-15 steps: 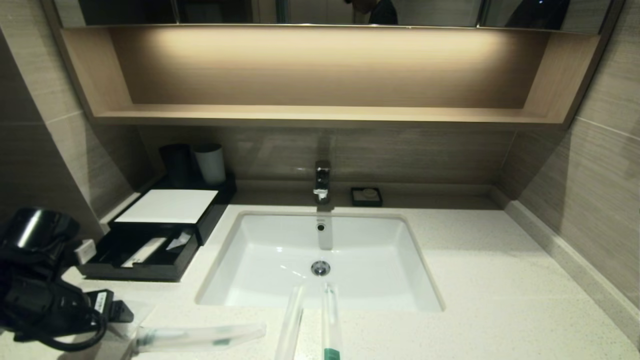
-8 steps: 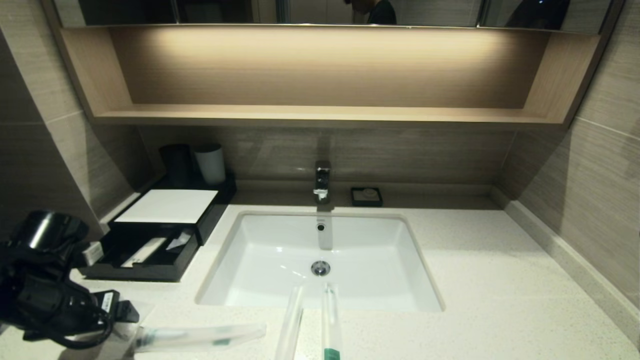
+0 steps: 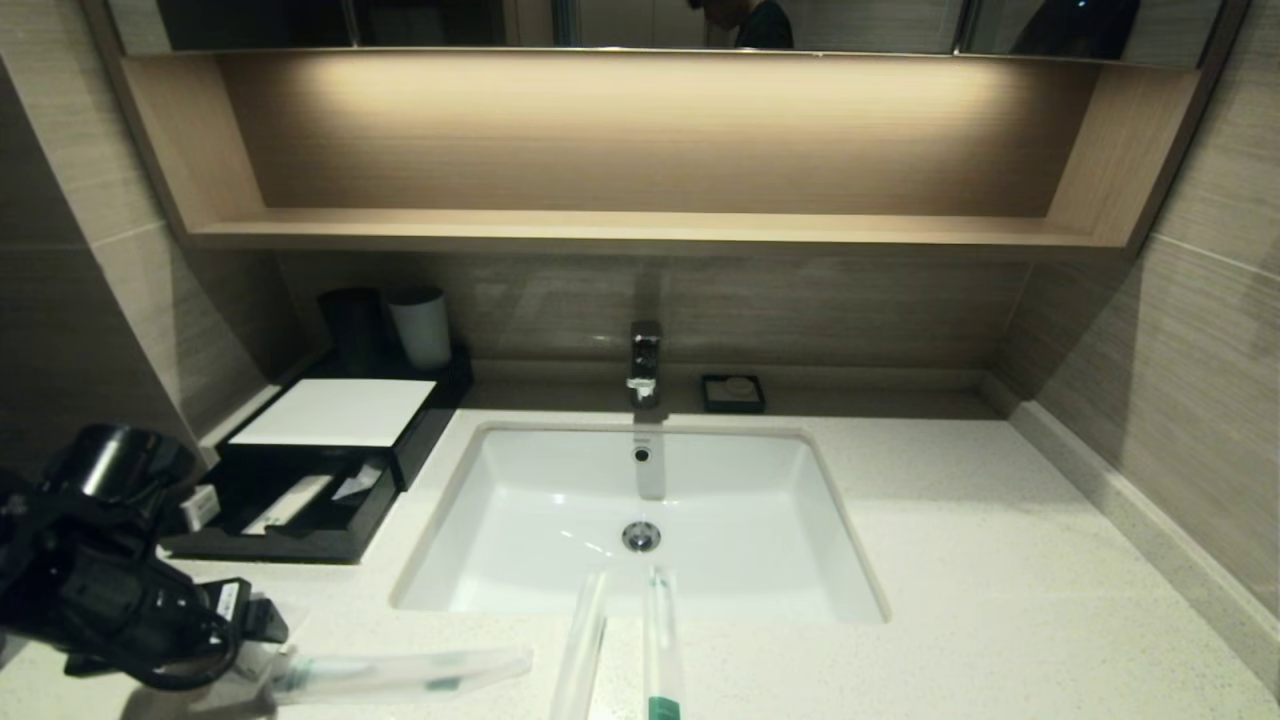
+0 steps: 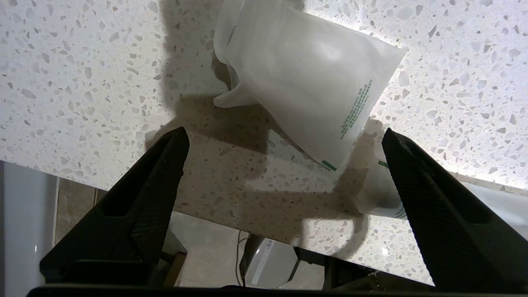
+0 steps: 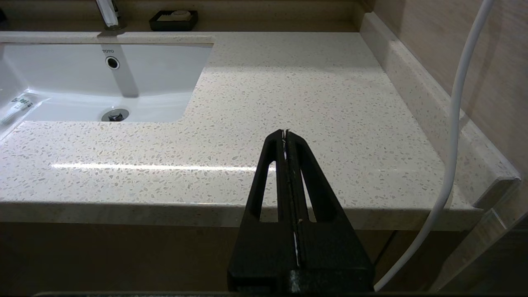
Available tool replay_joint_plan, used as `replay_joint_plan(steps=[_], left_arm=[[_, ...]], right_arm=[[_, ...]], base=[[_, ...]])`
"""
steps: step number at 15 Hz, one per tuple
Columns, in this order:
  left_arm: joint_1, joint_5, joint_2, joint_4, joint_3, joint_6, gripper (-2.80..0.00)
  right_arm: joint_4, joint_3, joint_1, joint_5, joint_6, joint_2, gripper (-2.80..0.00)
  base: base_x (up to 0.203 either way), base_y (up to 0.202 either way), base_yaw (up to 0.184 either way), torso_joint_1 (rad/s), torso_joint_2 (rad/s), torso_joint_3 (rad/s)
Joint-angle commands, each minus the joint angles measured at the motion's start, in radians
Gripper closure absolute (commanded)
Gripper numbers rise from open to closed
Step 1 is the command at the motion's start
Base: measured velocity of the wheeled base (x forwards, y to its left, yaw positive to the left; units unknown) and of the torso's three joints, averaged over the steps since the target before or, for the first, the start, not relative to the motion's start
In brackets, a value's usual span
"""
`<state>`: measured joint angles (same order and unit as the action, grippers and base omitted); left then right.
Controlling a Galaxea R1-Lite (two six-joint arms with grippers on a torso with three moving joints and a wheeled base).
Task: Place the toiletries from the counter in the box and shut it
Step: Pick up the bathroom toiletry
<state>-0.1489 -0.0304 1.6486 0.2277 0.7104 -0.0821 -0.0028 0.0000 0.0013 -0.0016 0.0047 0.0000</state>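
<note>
1. The left claw [image 4: 284, 144] hangs wide open and empty above the desk's [image 3: 1000, 560] front left corner, over a soft white sachet [image 4: 305, 86] lying flat there.
2. One clear sleeve [image 3: 400, 672] lies just beside it along the front edge.
3. Two more sleeves [image 3: 662, 640] reach from the front edge over the sink's rim.
4. The black box [image 3: 335, 440] sits at the back left, its drawer pulled open.
5. The right claw [image 5: 285, 136] is closed, off the desk's front right edge.

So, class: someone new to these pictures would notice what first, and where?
The white sink basin set mid-counter draws the eye. At near left, the open left gripper hangs over a white sachet. Behind it, the black box has its drawer pulled out.
</note>
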Motion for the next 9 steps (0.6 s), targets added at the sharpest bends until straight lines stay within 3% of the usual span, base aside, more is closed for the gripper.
replay_joint_plan(steps=[1,9], left_arm=[[0.0,0.012,0.011,0.0,0.001,-0.001,-2.8],[0.0,0.021,0.037,-0.007,0.0,-0.001,-2.8]], right_arm=[[0.0,0.002,0.0,0.0,0.0,0.0,0.0],[0.0,0.002,0.0,0.0,0.0,0.0,0.0]], base=[[0.0,0.0,0.0,0.0,0.0,0.0],[0.0,0.0,0.0,0.0,0.0,0.0]])
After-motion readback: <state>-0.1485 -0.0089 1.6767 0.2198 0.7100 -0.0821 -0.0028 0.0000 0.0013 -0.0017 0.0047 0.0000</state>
